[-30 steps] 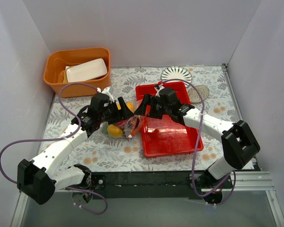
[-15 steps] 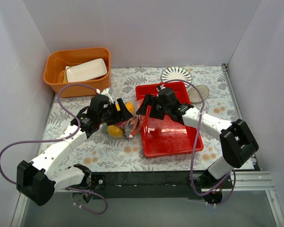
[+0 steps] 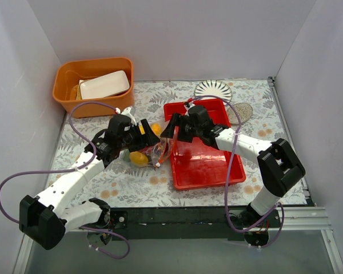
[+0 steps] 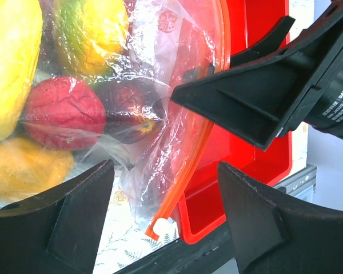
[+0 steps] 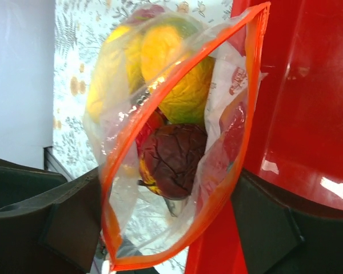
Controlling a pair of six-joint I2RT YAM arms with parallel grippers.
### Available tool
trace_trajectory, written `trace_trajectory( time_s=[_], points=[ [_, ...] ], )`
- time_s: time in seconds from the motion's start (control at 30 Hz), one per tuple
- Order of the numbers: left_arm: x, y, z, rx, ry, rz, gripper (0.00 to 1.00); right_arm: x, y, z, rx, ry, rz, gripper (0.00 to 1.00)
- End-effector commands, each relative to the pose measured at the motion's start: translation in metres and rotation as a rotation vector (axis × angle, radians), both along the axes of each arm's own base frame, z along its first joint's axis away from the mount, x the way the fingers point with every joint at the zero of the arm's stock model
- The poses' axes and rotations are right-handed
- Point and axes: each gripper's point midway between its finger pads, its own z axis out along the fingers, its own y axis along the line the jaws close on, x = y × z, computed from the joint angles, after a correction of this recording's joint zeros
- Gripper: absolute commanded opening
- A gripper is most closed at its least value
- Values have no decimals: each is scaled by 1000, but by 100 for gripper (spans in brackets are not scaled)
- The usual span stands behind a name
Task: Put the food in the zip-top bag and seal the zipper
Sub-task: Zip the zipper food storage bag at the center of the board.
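Observation:
The zip-top bag (image 3: 155, 150) lies between both grippers, against the red tray's left wall. Its mouth gapes in the right wrist view, with the orange zipper (image 5: 248, 108) forming a loop. Food shows inside: a yellow-green mango (image 5: 183, 85), a dark plum (image 5: 174, 157), a red apple (image 4: 63, 111) and a yellow piece (image 4: 8, 63). My right gripper (image 5: 166, 228) is open, one finger on each side of the bag's mouth. My left gripper (image 4: 166, 222) is open over the bag's lower corner, where the zipper's end (image 4: 160, 220) lies untouched between its fingers.
The red tray (image 3: 206, 162) sits right of the bag. An orange bin (image 3: 68, 94) holding a white dish stands at the back left. A striped white plate (image 3: 213, 89) and a patterned disc (image 3: 243, 111) lie behind the tray.
The right arm has shifted left, bringing its gripper a little closer onto the bag's mouth. The left arm has barely moved.

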Motion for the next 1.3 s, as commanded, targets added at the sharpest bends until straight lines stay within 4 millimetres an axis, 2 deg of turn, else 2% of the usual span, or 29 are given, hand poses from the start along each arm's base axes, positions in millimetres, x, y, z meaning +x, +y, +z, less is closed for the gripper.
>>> trace_trajectory(
  time_s=[0.0, 0.07, 0.17, 0.2, 0.23, 0.27, 0.4, 0.47, 0.53, 0.73, 0.93, 1.1, 1.2, 1.27],
  points=[
    [-8, 6, 0, -4, -6, 8, 72, 11, 8, 31, 90, -90, 11, 73],
    [-12, 7, -3, -10, 6, 13, 72, 10, 6, 34, 94, -97, 9, 57],
    [-19, 7, -7, -30, 22, 10, 72, 8, 5, 33, 96, -92, 15, 27],
    [-24, 6, -14, -42, 47, 6, 72, 7, 5, 32, 91, -88, 16, 18],
    [-27, 6, -17, -50, 57, 6, 72, 7, 4, 31, 89, -83, 17, 13],
    [-30, 6, -17, -61, 58, 7, 72, 6, 4, 31, 88, -83, 16, 2],
    [-45, 6, -31, -112, 105, 10, 71, 6, -3, 27, 72, -78, -3, 1],
    [-50, -1, -28, -174, 117, -2, 71, 8, -7, 28, 72, -84, -20, 1],
    [-57, -5, -33, -207, 138, -5, 70, 9, -10, 27, 72, -81, -27, 1],
    [-60, -7, -37, -253, 148, 45, 71, 9, -13, 24, 65, -67, -25, 1],
    [-65, -12, -42, -390, 191, 111, 70, 8, -16, 20, 57, -59, -34, 1],
    [-71, -16, -54, -459, 240, 143, 67, 7, -20, 15, 51, -46, -41, 1],
    [-69, -17, -59, -515, 255, 176, 66, 6, -21, 15, 54, -45, -41, 1],
    [-64, -18, -54, -554, 236, 190, 65, 6, -21, 16, 57, -46, -40, 1]
  ],
)
